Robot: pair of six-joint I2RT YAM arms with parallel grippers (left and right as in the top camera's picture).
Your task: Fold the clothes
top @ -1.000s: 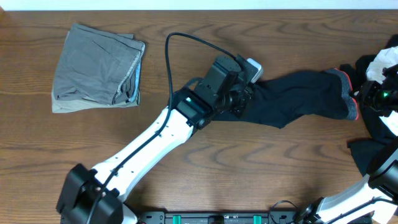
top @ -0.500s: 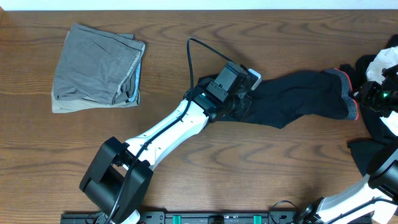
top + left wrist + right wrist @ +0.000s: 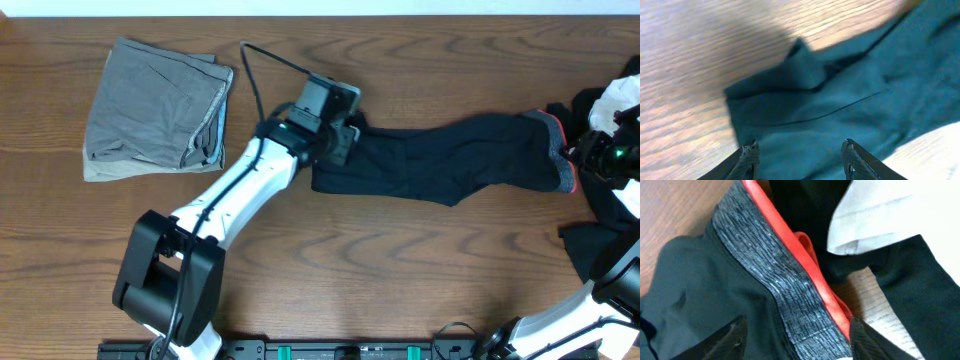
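A long black garment (image 3: 450, 160) lies stretched across the table's middle, its red-and-grey end band (image 3: 565, 150) at the right. My left gripper (image 3: 348, 140) hovers over its left end, jaws open, black fabric (image 3: 840, 100) below and between the fingertips (image 3: 799, 155). My right gripper (image 3: 585, 152) is at the band, jaws open (image 3: 795, 340) on either side of the grey-and-red band (image 3: 775, 275). A folded grey garment (image 3: 155, 105) lies at the far left. A white garment (image 3: 618, 98) sits at the right edge and also shows in the right wrist view (image 3: 875, 220).
More black clothes (image 3: 605, 235) are piled at the right edge beside my right arm. The left arm's cable (image 3: 265, 60) loops above the wrist. Bare wooden table (image 3: 400, 280) runs along the front.
My left gripper has moved left and slightly back. The black garment's left end now reaches further left, so the piece lies longer. The right arm has not moved.
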